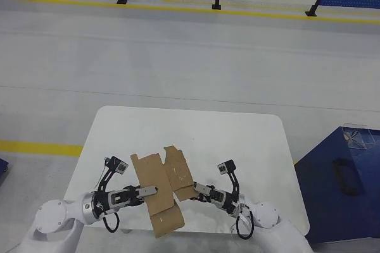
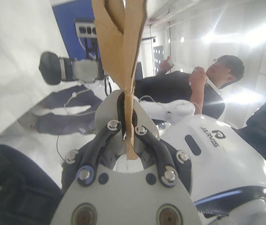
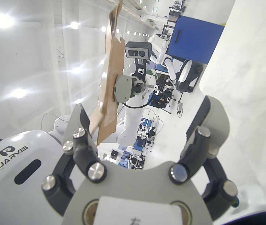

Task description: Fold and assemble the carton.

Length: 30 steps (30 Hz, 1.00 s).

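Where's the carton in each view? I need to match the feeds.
Top view: carton over the near part of the table, between left gripper and right gripper.
Left wrist view: carton edge-on, clamped in the left gripper.
Right wrist view: carton beyond the open right gripper.
Shared landmark: the left gripper gripping the carton.

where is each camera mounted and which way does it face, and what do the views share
top view: above the arms, facing down at the white table; left gripper and right gripper sit at either side of the carton.
left wrist view: on the left wrist, looking along the left gripper, shut on the carton's edge.
right wrist view: on the right wrist, looking past the open right gripper towards the carton.
shared: all three show the carton; right wrist and top views show the left gripper clamping it.
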### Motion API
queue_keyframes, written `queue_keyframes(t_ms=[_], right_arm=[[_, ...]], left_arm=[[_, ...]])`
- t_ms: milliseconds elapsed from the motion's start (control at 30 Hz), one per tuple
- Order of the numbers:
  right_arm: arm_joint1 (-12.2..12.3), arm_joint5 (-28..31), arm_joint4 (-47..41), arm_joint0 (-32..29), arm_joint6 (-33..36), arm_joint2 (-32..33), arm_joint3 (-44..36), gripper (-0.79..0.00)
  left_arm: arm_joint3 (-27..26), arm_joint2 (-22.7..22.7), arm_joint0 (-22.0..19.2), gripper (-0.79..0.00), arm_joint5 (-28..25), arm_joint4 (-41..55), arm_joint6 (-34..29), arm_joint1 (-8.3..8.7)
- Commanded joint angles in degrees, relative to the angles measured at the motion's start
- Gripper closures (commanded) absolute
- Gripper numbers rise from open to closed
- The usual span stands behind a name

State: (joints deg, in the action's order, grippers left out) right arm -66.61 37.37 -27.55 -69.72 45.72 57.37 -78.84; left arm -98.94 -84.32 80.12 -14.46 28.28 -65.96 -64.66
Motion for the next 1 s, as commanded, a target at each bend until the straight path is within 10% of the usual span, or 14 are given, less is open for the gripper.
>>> queue_keyframes(t_ms=[0,267,600,967], right_arm=[[-0.1,3.1,2.5,0.7,-0.4,0.0,0.7,-0.785],[-1.6,8.6,6.0,3.6,-3.8,-2.6,5.3,-0.785],[-1.3,16.3,-2.3,-4.7,-9.3,0.2,5.2,-0.785],[0.2,13.7,-7.1,-9.4,-0.8,3.1,-0.8,-0.785]], left_arm=[[0.0,1.2,-0.4,0.000,-4.3,-0.7,6.0,-0.41],[2.8,11.3,-2.3,0.000,-14.9,-0.7,19.2,-2.63],[5.9,11.5,-2.6,0.000,-24.4,-15.8,31.3,-3.26],[6.0,10.6,-1.2,0.000,-28.3,-38.5,47.5,-3.96]])
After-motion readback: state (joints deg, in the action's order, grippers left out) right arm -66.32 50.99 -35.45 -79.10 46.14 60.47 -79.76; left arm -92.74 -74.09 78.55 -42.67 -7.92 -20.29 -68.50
